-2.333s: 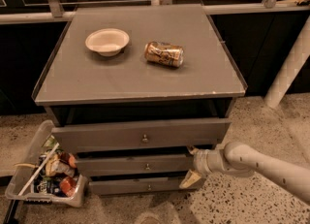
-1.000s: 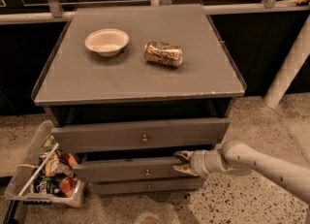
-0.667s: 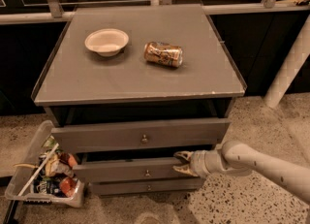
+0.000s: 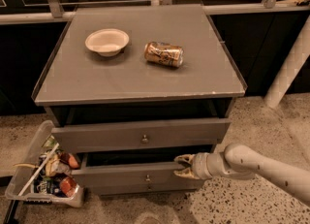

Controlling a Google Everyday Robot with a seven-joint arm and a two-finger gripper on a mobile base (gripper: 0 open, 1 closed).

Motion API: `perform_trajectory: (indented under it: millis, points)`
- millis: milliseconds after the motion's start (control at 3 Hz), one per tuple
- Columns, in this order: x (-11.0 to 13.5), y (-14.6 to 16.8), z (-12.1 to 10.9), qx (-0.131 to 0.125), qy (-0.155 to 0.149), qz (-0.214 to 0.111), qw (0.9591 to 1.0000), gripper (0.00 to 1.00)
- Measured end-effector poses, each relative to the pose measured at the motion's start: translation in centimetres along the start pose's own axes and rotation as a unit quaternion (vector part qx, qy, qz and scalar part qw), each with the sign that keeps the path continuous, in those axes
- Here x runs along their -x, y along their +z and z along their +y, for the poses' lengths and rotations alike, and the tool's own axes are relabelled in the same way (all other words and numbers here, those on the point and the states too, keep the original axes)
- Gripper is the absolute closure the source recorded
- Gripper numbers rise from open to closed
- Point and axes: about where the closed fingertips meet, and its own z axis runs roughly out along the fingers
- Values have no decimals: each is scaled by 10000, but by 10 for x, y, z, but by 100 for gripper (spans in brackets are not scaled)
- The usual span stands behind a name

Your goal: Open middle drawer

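The middle drawer [image 4: 121,174] is the second grey front of the cabinet, with a small round knob [image 4: 147,178] at its centre. It stands pulled out a little, with a dark gap above its top edge. My gripper [image 4: 183,166] reaches in from the right, at the right part of that top edge. One finger [image 4: 184,158] lies behind the thin front panel and the other in front of it, closed on the panel. The white arm [image 4: 261,167] runs off to the lower right.
The top drawer [image 4: 140,133] and bottom drawer [image 4: 126,189] sit above and below. A white bowl [image 4: 106,41] and a lying can [image 4: 163,54] are on the cabinet top. A clear bin of snacks [image 4: 43,177] stands on the floor at left. A white pole [image 4: 290,65] rises at right.
The gripper moved only a little, staying at about the same height. The middle drawer has come out slightly toward the camera.
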Motion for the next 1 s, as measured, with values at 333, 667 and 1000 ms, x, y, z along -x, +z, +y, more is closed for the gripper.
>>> perform_trajectory:
  millis: [333, 667, 1000]
  points:
    - [0, 0, 0, 0, 0, 0, 10000, 58]
    - [0, 0, 0, 2, 1, -2, 10000, 35]
    - [-10, -4, 21, 13, 124, -191, 9997, 13]
